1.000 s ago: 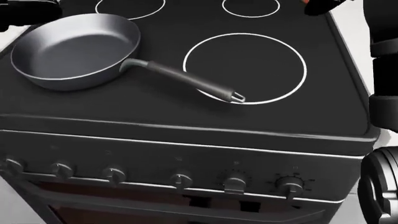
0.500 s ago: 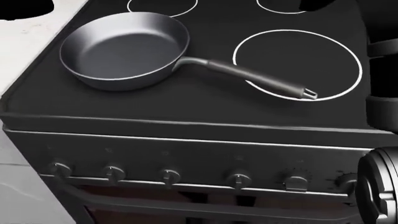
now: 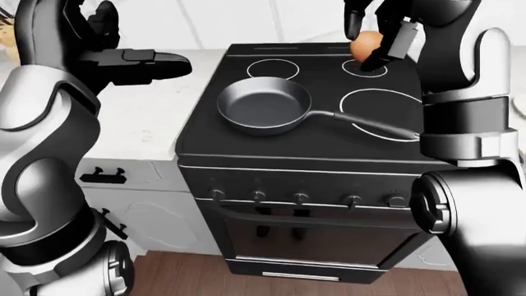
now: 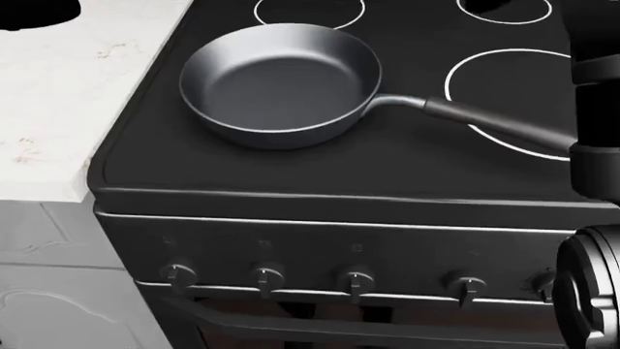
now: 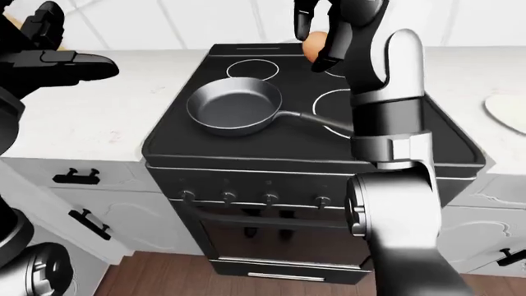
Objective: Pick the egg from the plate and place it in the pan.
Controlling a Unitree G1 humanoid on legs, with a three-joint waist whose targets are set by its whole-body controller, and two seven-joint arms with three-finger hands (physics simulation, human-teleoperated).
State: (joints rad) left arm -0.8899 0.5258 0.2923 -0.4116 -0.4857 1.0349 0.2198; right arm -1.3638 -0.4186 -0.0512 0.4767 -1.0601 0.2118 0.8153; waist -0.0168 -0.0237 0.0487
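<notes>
Brown egg (image 3: 367, 42) in raised right hand's (image 3: 380, 32) fingers (image 3: 400, 38) above stove (image 3: 312, 145)

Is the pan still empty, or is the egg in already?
Empty. The pan shows bare metal inside; the egg is held in the right hand, up over the burners.

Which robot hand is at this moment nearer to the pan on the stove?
The right. The right robot hand, holding the egg, is above the burners up and right of the pan. The left robot hand hovers over the white counter, farther to the pan's left.
</notes>
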